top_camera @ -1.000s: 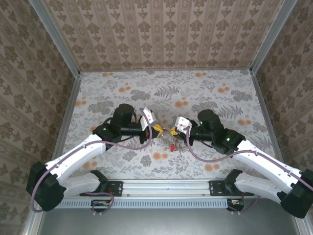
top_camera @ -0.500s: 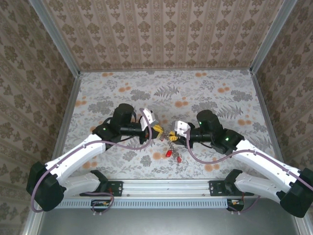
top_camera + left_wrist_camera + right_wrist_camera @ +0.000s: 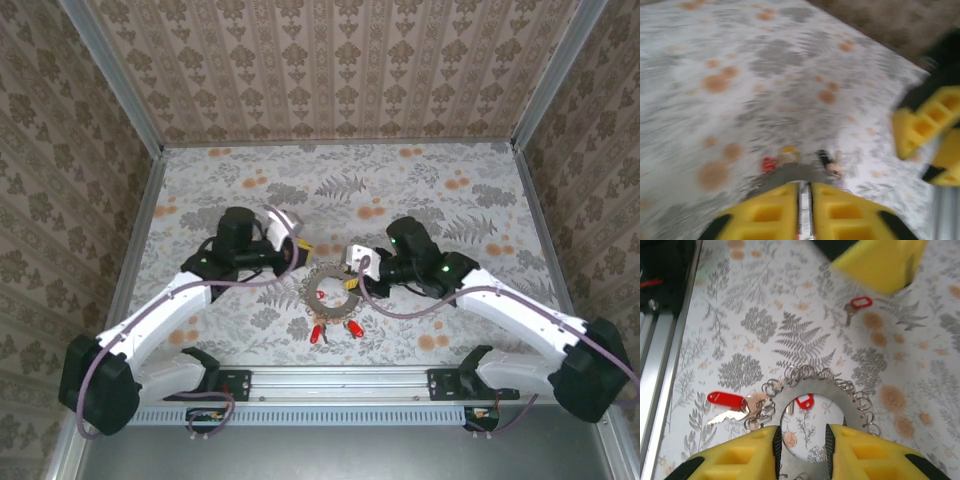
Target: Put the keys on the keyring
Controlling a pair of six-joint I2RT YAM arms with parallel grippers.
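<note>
On the table (image 3: 450,200), the keyring (image 3: 815,386) now lies flat, set down — right gripper (image 3: 801,434) parted astride its rim, left gripper (image 3: 805,189) almost closed, hold unclear; threading apparently paused.

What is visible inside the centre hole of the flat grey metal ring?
Inside the flat grey metal ring, the flower-printed tablecloth shows, with a small red key tag by the far rim. The right gripper's yellow fingers cover the hole's near sides.
</note>
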